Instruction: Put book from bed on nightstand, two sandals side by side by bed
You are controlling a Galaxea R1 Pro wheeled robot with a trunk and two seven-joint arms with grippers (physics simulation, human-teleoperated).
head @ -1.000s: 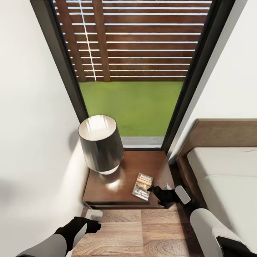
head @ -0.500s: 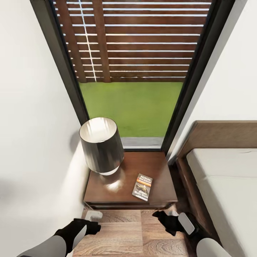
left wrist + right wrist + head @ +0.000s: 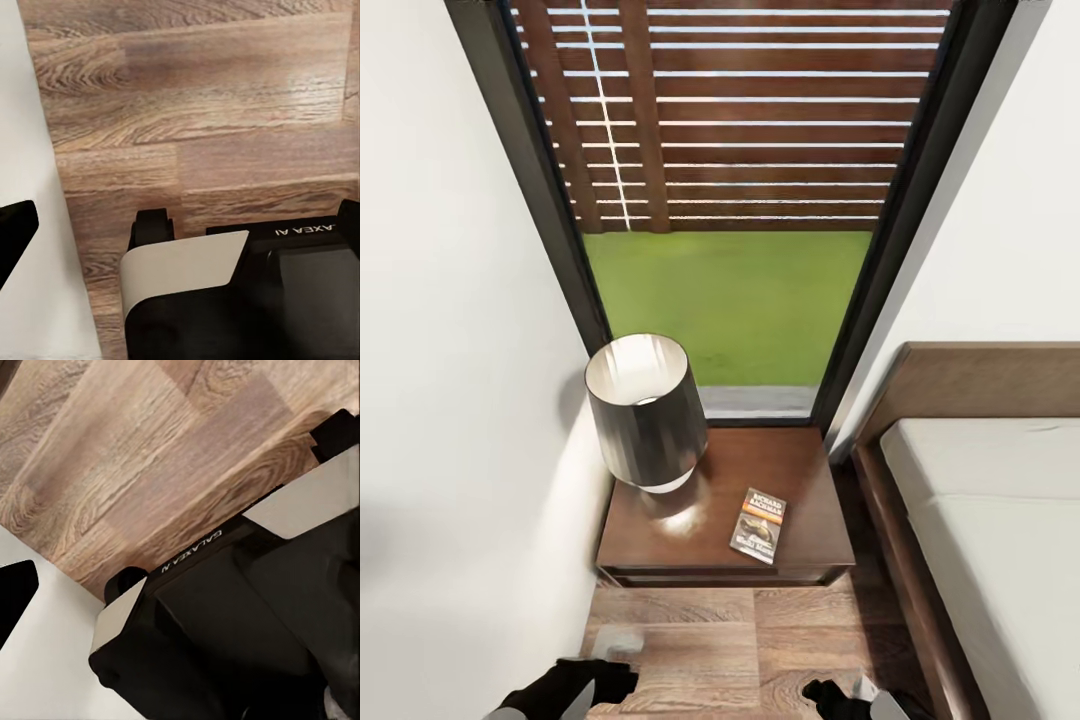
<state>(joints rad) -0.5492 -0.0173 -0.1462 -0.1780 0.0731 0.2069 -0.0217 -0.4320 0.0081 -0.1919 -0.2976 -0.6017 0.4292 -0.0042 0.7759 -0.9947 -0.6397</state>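
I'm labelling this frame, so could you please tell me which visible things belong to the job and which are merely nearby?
Job:
- book, lying flat on the nightstand
- bed, beside the nightstand

Nearby:
- lamp on the nightstand
- window
- wood floor

Both arms hang low at the head view's bottom edge. The left claw point(image 3: 615, 680) points inward toward the right claw point(image 3: 825, 692), well apart from it. Neither claw's finger spacing can be made out.
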